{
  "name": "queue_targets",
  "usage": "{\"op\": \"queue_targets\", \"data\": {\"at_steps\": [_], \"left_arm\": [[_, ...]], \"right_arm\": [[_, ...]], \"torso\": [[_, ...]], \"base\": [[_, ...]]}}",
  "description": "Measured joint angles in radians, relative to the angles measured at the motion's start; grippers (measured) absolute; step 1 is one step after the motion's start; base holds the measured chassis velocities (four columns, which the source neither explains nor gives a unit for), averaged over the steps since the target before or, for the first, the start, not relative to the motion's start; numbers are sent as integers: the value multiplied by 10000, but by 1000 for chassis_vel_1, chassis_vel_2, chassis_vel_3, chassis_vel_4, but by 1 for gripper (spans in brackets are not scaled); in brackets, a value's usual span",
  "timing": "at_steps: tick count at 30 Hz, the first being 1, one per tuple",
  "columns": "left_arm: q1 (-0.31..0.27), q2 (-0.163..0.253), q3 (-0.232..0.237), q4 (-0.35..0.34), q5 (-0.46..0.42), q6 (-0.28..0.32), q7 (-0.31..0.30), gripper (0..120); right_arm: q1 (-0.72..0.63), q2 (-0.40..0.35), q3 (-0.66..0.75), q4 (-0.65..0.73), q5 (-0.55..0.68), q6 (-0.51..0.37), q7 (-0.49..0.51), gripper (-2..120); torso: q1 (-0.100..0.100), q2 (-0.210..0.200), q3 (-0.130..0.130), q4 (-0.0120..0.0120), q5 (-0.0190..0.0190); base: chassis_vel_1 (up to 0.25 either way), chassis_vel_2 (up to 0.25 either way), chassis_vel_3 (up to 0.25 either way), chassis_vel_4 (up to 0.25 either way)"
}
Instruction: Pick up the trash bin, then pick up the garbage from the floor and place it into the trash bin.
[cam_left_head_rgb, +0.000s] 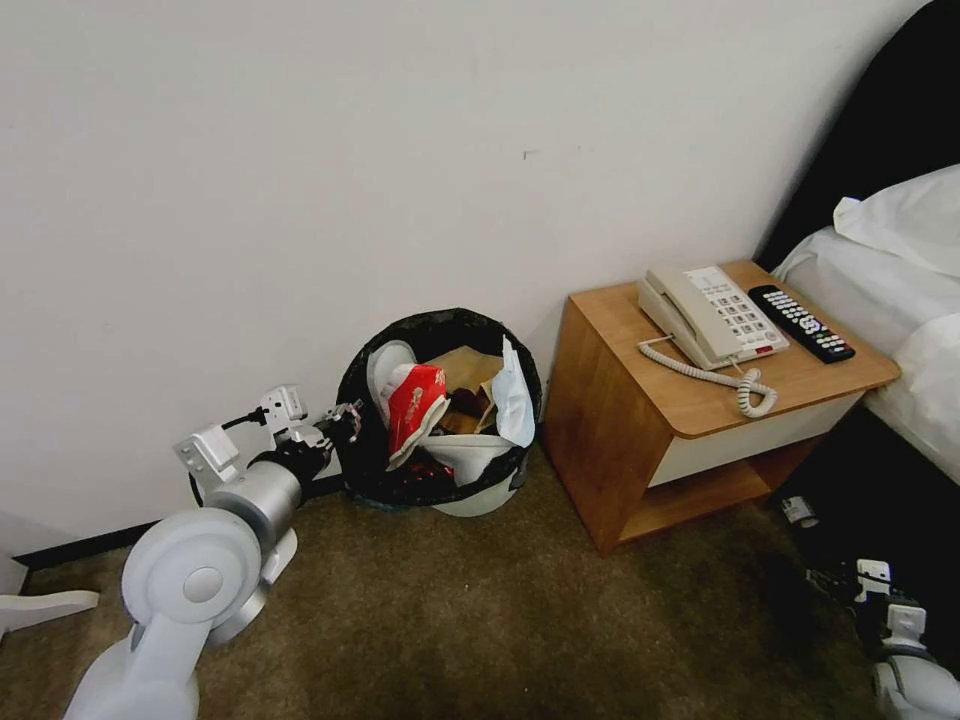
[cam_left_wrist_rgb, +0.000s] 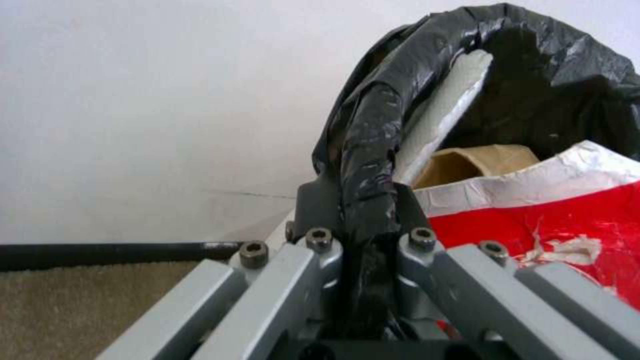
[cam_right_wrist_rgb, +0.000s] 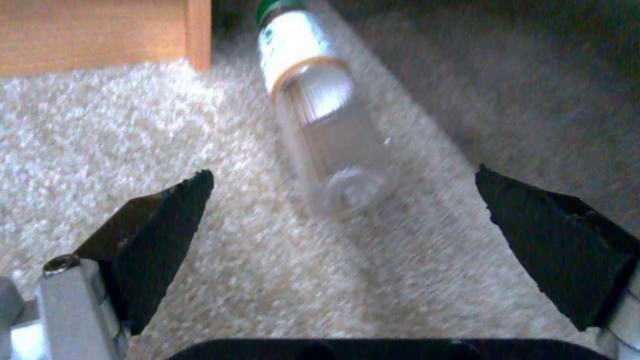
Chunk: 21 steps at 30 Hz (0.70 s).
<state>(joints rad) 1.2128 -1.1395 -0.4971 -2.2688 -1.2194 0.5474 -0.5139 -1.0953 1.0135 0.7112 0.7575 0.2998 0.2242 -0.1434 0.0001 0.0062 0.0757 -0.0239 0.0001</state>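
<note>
The trash bin (cam_left_head_rgb: 472, 497) is white with a black bag over its rim. It hangs tilted by the wall, with my left gripper (cam_left_head_rgb: 345, 420) shut on its rim (cam_left_wrist_rgb: 373, 135). Inside lie garbage pieces: a red paper cup (cam_left_head_rgb: 415, 400), a brown paper bag (cam_left_head_rgb: 462, 368), a white slipper (cam_left_head_rgb: 384, 362) and a pale mask (cam_left_head_rgb: 515, 398). A clear bottle (cam_right_wrist_rgb: 320, 130) lies on the carpet floor (cam_right_wrist_rgb: 100, 125) in front of the nightstand's corner (cam_left_head_rgb: 800, 512). My right gripper (cam_right_wrist_rgb: 343, 172) hovers open just short of it, low at the right (cam_left_head_rgb: 835, 582).
A wooden nightstand (cam_left_head_rgb: 620, 400) stands right of the bin, carrying a cream phone (cam_left_head_rgb: 710, 315) and a black remote (cam_left_head_rgb: 800, 322). A bed with white sheets (cam_left_head_rgb: 900, 290) fills the far right. A white base part (cam_left_head_rgb: 40, 605) rests at the left edge.
</note>
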Motion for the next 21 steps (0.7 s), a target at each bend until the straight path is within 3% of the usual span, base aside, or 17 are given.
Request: {"op": "queue_targets", "data": {"at_steps": [5, 21], "left_arm": [[-5, -24, 38, 105, 52, -13, 35, 4], [39, -5, 82, 158, 90, -22, 70, 4]], "right_arm": [[446, -86, -557, -673, 707, -14, -269, 100], [1283, -219, -1032, -2048, 1420, 33, -481, 100]], "torso": [[0, 0, 0, 1, 0], [0, 0, 0, 0, 0]], "base": [[0, 0, 0, 0], [0, 0, 0, 0]]}}
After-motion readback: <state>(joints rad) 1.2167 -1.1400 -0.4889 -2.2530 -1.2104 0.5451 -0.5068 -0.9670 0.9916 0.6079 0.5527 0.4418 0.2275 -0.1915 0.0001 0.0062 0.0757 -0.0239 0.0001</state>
